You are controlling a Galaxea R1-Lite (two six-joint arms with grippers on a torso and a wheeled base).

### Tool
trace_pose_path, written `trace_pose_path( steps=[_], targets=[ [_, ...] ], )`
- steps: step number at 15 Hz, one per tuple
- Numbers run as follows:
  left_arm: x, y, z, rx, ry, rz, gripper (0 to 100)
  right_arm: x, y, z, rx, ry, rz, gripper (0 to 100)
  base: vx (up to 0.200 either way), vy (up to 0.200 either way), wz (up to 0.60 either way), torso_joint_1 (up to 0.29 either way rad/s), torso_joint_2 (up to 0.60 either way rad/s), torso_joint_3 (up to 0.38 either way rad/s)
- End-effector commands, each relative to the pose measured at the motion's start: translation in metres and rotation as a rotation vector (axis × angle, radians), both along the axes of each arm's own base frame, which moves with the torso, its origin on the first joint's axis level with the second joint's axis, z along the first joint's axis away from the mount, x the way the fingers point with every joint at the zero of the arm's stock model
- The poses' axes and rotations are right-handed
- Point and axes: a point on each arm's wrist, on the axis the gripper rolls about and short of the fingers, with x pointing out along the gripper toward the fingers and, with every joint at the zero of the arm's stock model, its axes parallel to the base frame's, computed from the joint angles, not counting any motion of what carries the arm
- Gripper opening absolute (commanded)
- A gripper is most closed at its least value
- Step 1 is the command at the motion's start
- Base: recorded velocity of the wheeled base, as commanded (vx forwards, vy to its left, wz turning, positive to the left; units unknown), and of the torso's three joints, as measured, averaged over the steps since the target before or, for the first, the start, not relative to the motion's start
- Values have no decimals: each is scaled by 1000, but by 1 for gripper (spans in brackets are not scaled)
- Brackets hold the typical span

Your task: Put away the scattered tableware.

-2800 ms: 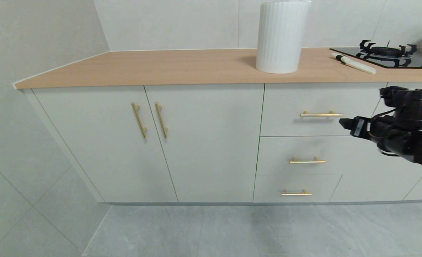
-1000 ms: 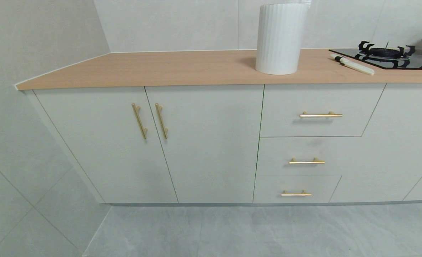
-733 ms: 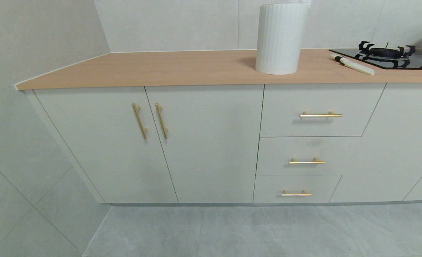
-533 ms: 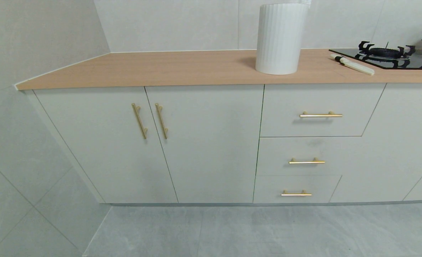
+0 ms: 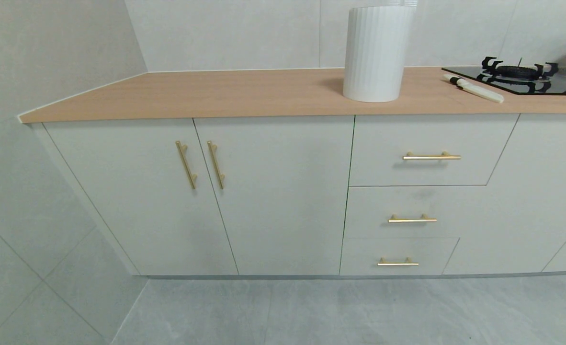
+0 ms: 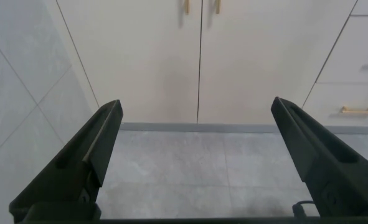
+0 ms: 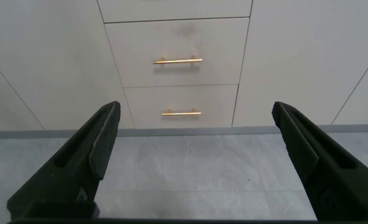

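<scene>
A cream-coloured knife (image 5: 473, 88) lies on the wooden countertop (image 5: 216, 93) at the right, beside the hob. A tall white ribbed container (image 5: 376, 52) stands on the counter just left of it. Below them are three shut drawers with gold handles, the top handle (image 5: 431, 156) under the knife. My left gripper (image 6: 196, 106) hangs open low over the floor, facing the double cabinet doors (image 6: 200, 56). My right gripper (image 7: 195, 107) is open too, low before the two lower drawers (image 7: 177, 61), with nothing between its fingers.
A black gas hob (image 5: 527, 76) sits at the counter's far right. Two cabinet doors with upright gold handles (image 5: 200, 164) are shut on the left. A tiled wall (image 5: 34, 191) closes off the left side. Grey floor (image 5: 311, 311) lies open before the cabinets.
The right arm, which stood by the top drawer handle 2.8 s ago, has dropped out of the head view. The head camera has tipped slightly; the counter items have not moved.
</scene>
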Motion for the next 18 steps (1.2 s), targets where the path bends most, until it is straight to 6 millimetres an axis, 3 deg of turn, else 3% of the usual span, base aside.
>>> trace_pose_path(
  steps=[1,18],
  targets=[
    [0,0,0,0,-1,1,100,0,0,0,0,3,1,100,200,0,0,7,-2,-2],
    [0,0,0,0,-3,1,100,0,0,0,0,3,1,100,200,0,0,3,3,4]
  ],
)
